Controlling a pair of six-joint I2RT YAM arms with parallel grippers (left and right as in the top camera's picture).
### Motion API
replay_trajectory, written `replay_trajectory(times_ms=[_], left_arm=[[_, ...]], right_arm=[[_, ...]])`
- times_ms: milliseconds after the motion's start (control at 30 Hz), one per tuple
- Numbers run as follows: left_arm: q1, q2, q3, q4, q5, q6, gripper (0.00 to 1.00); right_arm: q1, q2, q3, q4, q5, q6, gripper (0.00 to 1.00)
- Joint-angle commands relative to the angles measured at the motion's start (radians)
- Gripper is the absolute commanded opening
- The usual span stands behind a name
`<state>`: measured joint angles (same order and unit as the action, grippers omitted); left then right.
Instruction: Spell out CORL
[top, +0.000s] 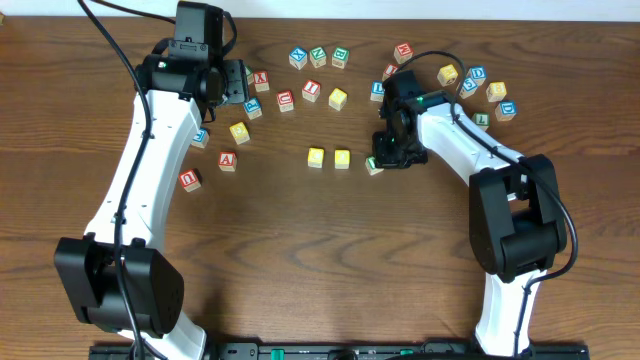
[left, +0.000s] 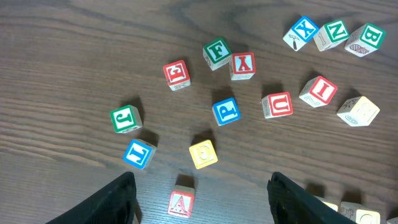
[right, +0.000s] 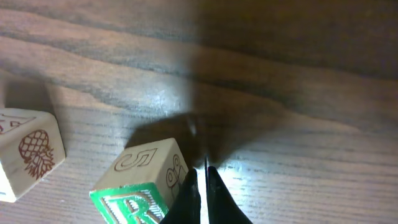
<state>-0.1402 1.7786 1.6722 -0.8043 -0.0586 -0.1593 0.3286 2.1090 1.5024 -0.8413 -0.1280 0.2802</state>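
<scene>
Two yellow-topped cubes (top: 316, 157) (top: 342, 158) sit side by side mid-table. The cube with the green R (top: 373, 165) stands just right of them, a little lower; it also shows in the right wrist view (right: 143, 186). My right gripper (top: 386, 156) is shut and empty, its tips (right: 204, 182) touching the R cube's right side. The blue L cube (top: 200, 136) lies at the left and shows in the left wrist view (left: 138, 154). My left gripper (top: 235, 82) is open and empty, high above the table, its fingers (left: 202, 180) framing a red A cube (left: 180, 202).
Several other cubes lie in an arc along the back: blue X (left: 300, 32), N (left: 331, 34), B (left: 367, 38), red I (left: 318, 91), U (left: 277, 104), Y (left: 242, 65), blue P (left: 226, 111), yellow G (left: 203, 154). A cluster (top: 480, 85) lies back right. A pineapple-marked cube (right: 28, 155) stands left of R.
</scene>
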Motion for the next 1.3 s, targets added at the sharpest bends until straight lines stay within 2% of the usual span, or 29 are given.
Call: replay_trajectory(times_ms=[0,667,1100,1267], left_arm=[[-0.001,0.014,0.0,-0.003,-0.002,0.005,0.67],[-0.001,0.014,0.0,-0.006,-0.002,0.005,0.67],[-0.001,0.014,0.0,-0.005,-0.002,0.006,0.67],[-0.001,0.014,0.0,-0.003,-0.002,0.005,0.67]], right_arm=[[0.014,0.012,-0.002,-0.001,-0.028,0.019,0.01],[0.052,0.011,0.003,0.013,-0.059,0.152,0.01],[0.084,-0.102,0.028,-0.175,-0.01,0.153,0.02],[0.138,-0.1,-0.008,-0.165,-0.01,0.17,0.05]])
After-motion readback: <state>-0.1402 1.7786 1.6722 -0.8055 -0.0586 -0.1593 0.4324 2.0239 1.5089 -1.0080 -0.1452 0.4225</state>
